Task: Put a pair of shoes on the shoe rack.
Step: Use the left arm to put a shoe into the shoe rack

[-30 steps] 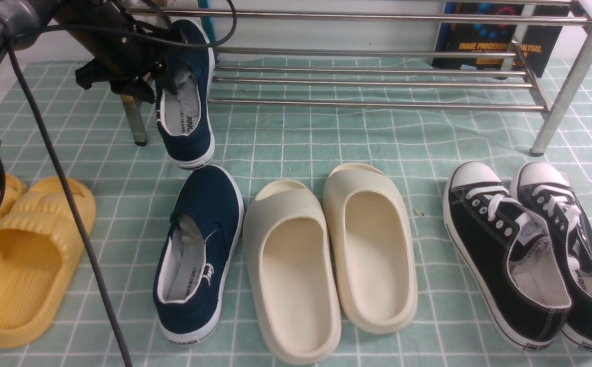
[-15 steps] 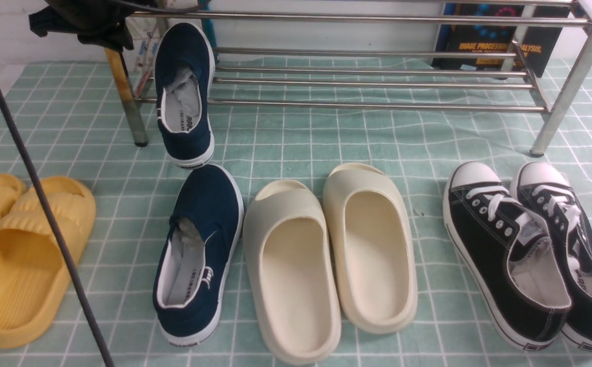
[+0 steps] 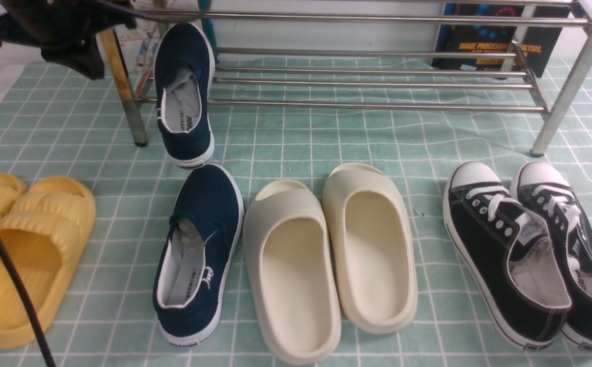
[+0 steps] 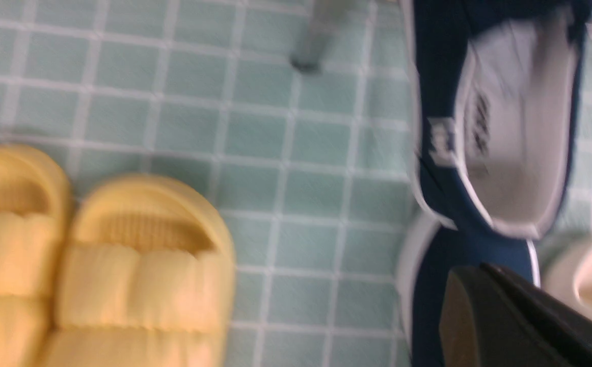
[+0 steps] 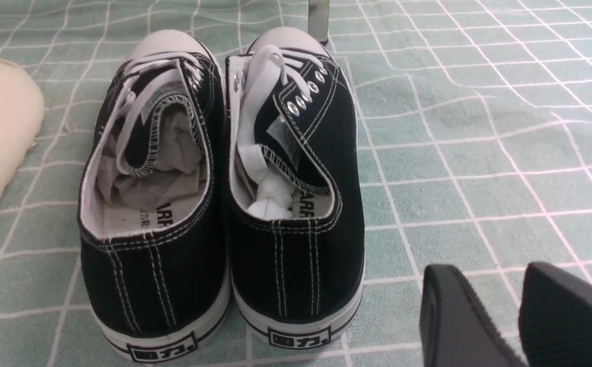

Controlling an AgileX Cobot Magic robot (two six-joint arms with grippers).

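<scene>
One navy slip-on shoe leans with its toe on the low bars of the silver shoe rack and its heel on the cloth. The other navy shoe lies flat on the cloth just in front of it. My left gripper hangs at the top left, apart from both shoes. The blurred left wrist view shows my left gripper shut and empty, over the leaning shoe and the toe of the flat one. My right gripper stands open over bare cloth, beside the black sneakers.
Cream slides sit right of the flat navy shoe. Black lace-up sneakers are at the right, yellow slides at the left. The rack's rusty leg stands beside the leaning shoe. A cable crosses the lower left.
My left gripper has let go of the navy shoe, shut, and pulled away up and to the left. The shoe stays leaning on the rack.
</scene>
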